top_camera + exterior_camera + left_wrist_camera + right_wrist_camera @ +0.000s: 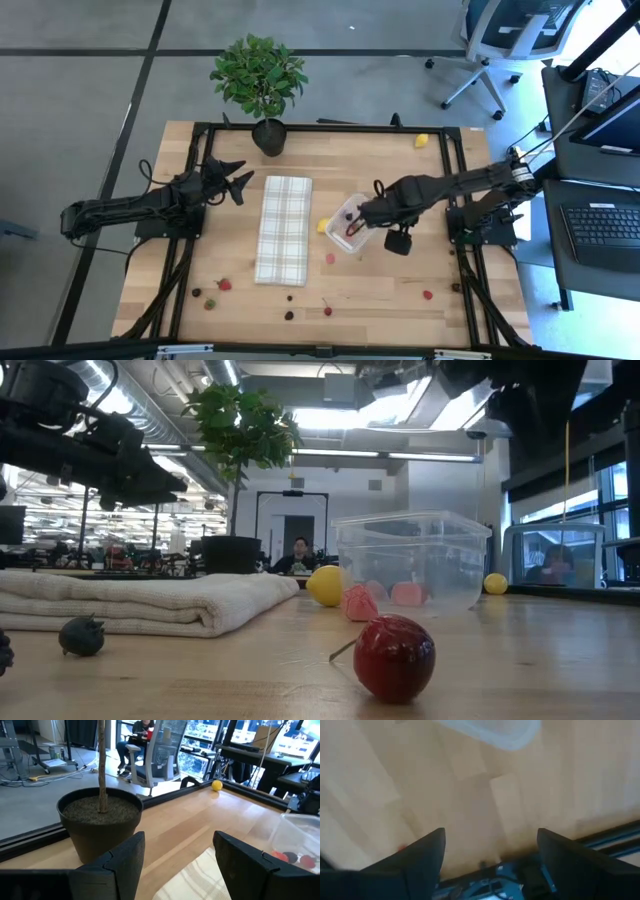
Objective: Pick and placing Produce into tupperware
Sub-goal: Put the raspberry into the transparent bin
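The clear tupperware (348,222) stands on the table right of the checked cloth, with pink pieces inside (405,593). Produce lies scattered about. A yellow piece (322,225) and a red one (330,258) are beside the container, a second yellow one (421,140) is near the far edge, and red and dark bits (224,284) lie along the near edge. In the low view a red cherry (393,655) sits closest. My right gripper (360,216) hovers open over bare wood right of the container, and its own view shows the fingers (490,860) empty above the table. My left gripper (177,865) waits open beside the plant pot.
A potted plant (262,85) stands at the far edge, and its pot (100,820) is just ahead of my left gripper. The folded checked cloth (284,228) lies mid-table. Bare wood lies to the right of the container. A black frame rims the table. Chairs and desks stand beyond it.
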`<state>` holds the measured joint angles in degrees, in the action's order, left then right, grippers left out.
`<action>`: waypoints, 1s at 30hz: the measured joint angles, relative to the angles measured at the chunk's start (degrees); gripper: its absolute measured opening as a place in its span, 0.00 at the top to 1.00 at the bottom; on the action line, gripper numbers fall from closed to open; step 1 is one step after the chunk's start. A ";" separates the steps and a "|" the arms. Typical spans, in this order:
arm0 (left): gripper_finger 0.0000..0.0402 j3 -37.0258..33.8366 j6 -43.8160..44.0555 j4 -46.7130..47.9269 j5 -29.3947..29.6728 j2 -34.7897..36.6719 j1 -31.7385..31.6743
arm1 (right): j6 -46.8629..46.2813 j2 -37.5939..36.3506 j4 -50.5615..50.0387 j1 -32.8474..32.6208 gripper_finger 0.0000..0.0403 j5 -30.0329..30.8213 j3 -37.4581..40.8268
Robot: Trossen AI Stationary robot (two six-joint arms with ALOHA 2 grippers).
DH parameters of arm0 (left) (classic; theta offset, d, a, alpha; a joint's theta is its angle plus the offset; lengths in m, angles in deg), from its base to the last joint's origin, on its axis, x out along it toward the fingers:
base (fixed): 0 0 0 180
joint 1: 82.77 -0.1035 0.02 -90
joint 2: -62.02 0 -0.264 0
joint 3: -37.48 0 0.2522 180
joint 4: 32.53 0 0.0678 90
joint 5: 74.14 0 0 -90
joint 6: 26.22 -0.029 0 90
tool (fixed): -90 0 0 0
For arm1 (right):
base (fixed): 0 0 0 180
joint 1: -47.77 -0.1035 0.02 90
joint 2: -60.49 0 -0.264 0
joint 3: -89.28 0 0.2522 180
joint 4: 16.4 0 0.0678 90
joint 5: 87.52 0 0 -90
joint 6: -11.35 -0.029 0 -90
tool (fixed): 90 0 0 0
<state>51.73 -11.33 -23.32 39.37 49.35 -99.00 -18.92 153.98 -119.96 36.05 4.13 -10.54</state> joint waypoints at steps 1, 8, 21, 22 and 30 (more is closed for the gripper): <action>0.43 0.00 0.00 0.08 0.00 0.00 0.00 | -0.70 -0.44 0.29 -0.85 0.22 0.24 0.09; 0.43 0.00 -0.02 0.10 -0.02 0.00 0.01 | -4.30 -0.57 0.19 -8.43 0.22 -0.62 0.25; 0.43 0.00 0.09 0.13 -0.61 0.00 0.02 | -38.87 -0.54 1.83 -26.00 0.22 -2.40 2.93; 0.43 0.00 0.17 0.11 -0.61 0.00 0.02 | -40.95 -0.53 2.56 -27.38 0.22 -3.37 4.34; 0.43 0.00 4.51 0.06 -0.66 0.00 0.02 | -51.26 -0.70 22.10 -35.54 0.22 -8.00 17.12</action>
<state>51.73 -6.82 -23.26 38.71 49.35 -98.98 -70.19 153.28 -97.86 0.51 -3.88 6.57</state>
